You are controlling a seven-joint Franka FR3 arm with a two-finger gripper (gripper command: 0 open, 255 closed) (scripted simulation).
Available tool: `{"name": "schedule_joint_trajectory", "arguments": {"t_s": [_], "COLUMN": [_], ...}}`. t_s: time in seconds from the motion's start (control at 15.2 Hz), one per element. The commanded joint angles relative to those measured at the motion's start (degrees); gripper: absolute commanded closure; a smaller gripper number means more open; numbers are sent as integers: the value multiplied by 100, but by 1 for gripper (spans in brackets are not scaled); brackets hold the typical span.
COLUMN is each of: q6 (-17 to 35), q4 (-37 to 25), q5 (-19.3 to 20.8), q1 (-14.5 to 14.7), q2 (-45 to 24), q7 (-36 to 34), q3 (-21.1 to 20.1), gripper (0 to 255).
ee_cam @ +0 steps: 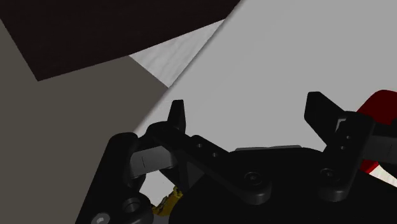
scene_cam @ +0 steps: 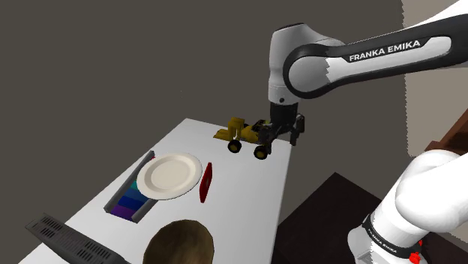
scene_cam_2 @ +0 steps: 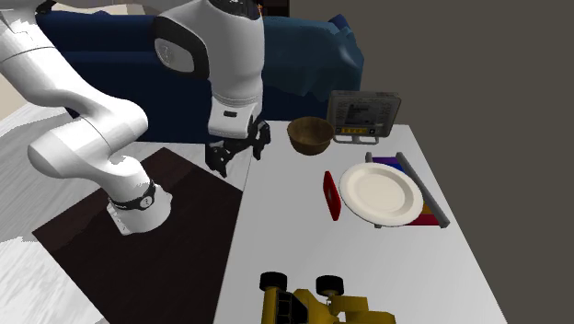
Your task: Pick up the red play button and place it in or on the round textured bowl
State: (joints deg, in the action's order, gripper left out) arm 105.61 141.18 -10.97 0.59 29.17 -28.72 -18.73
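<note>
The all-black two-finger gripper (ee_cam: 247, 105) hangs above the light grey table (scene_cam_2: 304, 239), near the table's edge on the stand's side. Its fingers stand apart and hold nothing; between them only table surface shows. The flat red play button (scene_cam_2: 331, 196) lies on the table just beside the round white plate (scene_cam_2: 381, 193), on the plate's side toward the arm, apart from the gripper. The round brown bowl (scene_cam_2: 310, 135) stands near a dark flat device (scene_cam_2: 364, 117). A yellow toy truck (scene_cam_2: 317, 302) is at the table's other end.

1 ea.: red button (scene_cam: 205, 182), white plate (scene_cam: 171, 176), brown bowl (scene_cam_2: 310, 135), yellow toy truck (scene_cam: 247, 135), tray (scene_cam: 124, 187) (purple/blue inside), dark gadget (scene_cam_2: 364, 116).
</note>
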Motion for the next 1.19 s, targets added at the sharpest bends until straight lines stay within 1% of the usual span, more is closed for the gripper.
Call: {"name": "schedule_joint_trajectory", "arguments": {"t_s": [0.0,0.26,0.46,0.59,0.79,0.92,1.12], "q6": [273,820,1190,1406,1665,1788,1894], "q4": [-161,-560,-943,-1236,-1735,-2107,-2727], "q5": [-85,-77,92,284,675,975,1416], "q1": [-37,-140,-219,-258,-255,-198,-14], "q2": [-349,-1144,-1806,-2272,-2998,-3487,-4205], "q7": [-491,-1460,-2226,-2759,-3579,-4121,-4878], "q3": [-232,-670,-950,-1100,-1240,-1262,-1177], "gripper": [0,0,0,0,0,0,0]}}
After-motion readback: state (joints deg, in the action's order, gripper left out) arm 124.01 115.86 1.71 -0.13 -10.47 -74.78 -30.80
